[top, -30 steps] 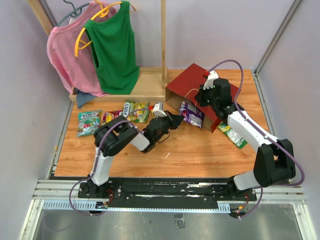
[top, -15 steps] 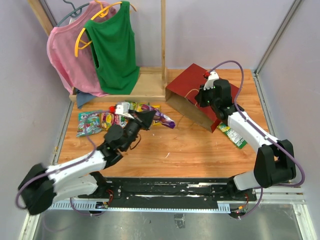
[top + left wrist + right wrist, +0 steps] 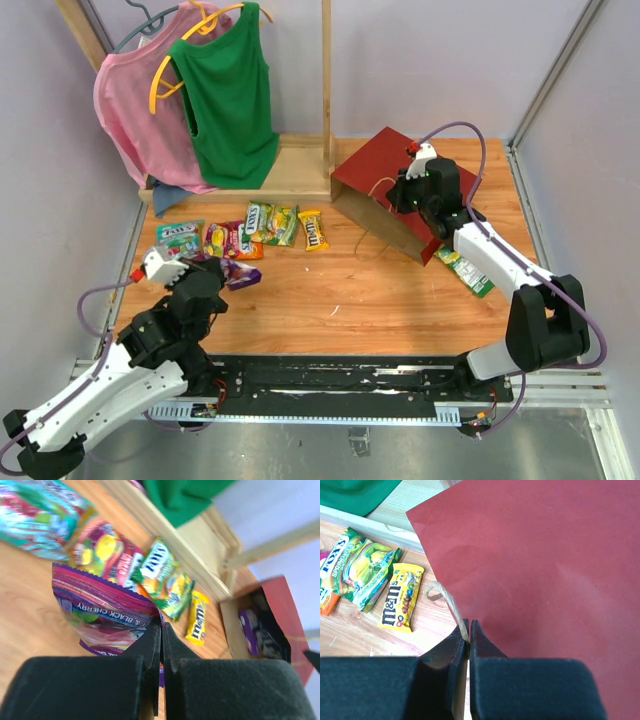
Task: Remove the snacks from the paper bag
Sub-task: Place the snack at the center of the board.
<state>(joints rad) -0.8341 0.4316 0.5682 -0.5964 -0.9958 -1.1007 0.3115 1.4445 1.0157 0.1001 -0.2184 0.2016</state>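
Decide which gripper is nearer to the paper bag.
Right. The right gripper is at the bag, shut on its handle. The left gripper is far off to the bag's left in the top view, shut on a purple packet.

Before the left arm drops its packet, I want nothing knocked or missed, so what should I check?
1. Grip: left gripper shut on the glossy purple candy packet: ok.
2. Clearance: that packet clear of the red-orange packet beside it: cannot tell; they overlap in the wrist view.
3. Landing spot: bare wooden table next to the held packet: ok.
4. Bag hold: right gripper shut on the twisted paper handle of the red paper bag: ok.
5. Bag emptied: not ok; another purple packet shows inside.
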